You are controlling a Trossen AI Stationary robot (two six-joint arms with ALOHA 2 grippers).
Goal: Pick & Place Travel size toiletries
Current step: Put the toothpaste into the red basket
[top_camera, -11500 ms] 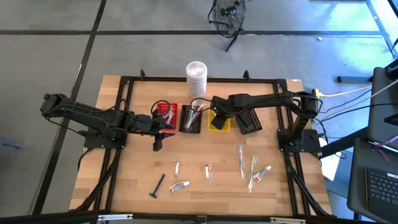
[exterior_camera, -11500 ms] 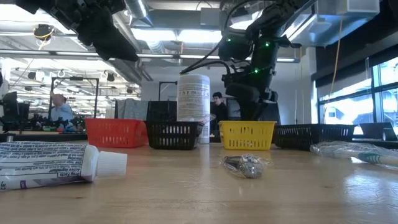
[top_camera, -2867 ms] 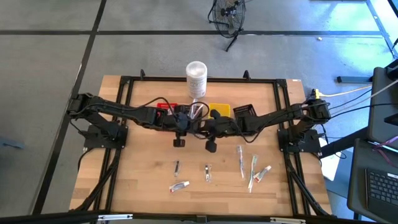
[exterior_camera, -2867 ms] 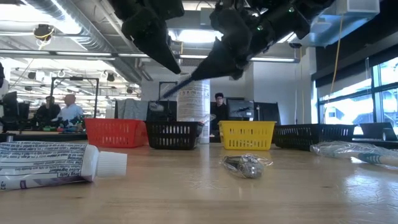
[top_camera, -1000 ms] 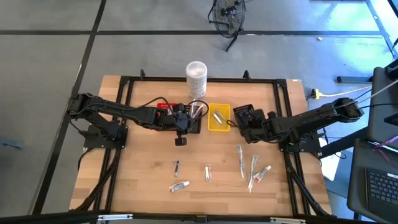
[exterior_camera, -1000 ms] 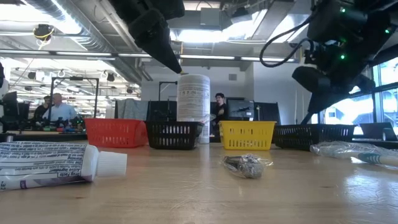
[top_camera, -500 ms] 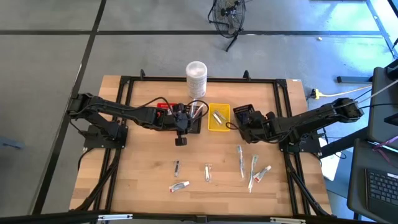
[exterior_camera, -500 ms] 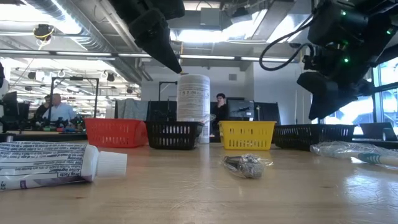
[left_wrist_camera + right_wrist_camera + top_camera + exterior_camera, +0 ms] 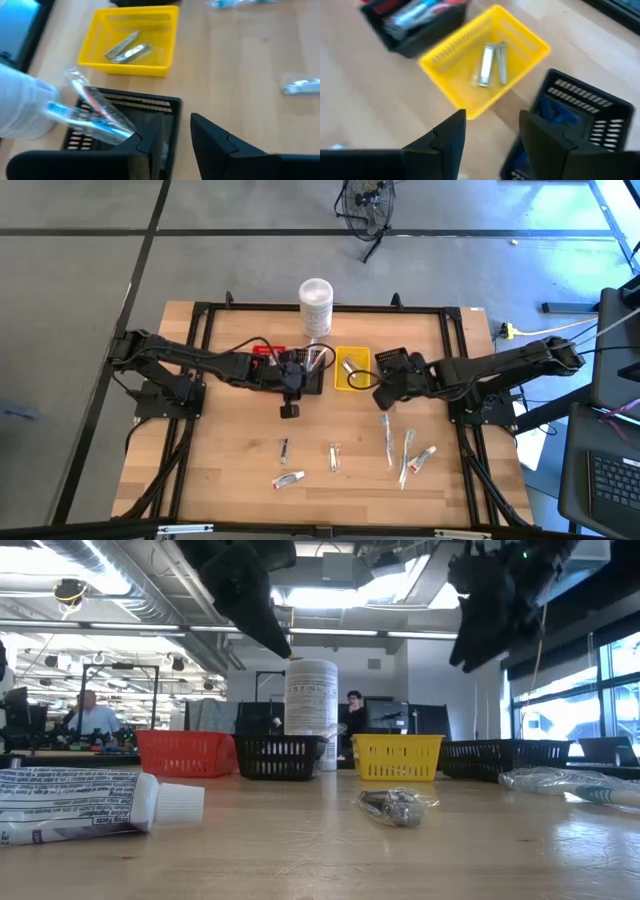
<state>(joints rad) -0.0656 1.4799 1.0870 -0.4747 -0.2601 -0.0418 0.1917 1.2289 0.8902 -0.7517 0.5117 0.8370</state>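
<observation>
Toiletries lie on the table's near half: two silvery pieces [image 9: 284,448] [image 9: 334,457], a white tube [image 9: 289,479], wrapped toothbrushes [image 9: 386,435] and another tube [image 9: 424,457]. The yellow basket [image 9: 351,370] holds two silvery pieces [image 9: 491,62]. Wrapped toothbrushes [image 9: 90,117] stick out of the middle black basket [image 9: 307,370]. My left gripper [image 9: 289,395] [image 9: 176,135] hangs open and empty above that basket's near edge. My right gripper [image 9: 383,395] [image 9: 492,132] is open and empty, raised near the yellow basket's near right corner.
A red basket [image 9: 268,358] and a second black basket [image 9: 395,365] with blue items flank the row. The tall white container [image 9: 315,302] stands behind them. In the low view a tube [image 9: 90,802] and a silvery piece [image 9: 395,806] lie close to the camera. People show in the room beyond.
My right gripper has risen and shifted toward the table's right, from over the yellow basket to its near right corner. My left gripper has moved sideways toward the middle black basket. A dark blue item has gone from the table's near left.
</observation>
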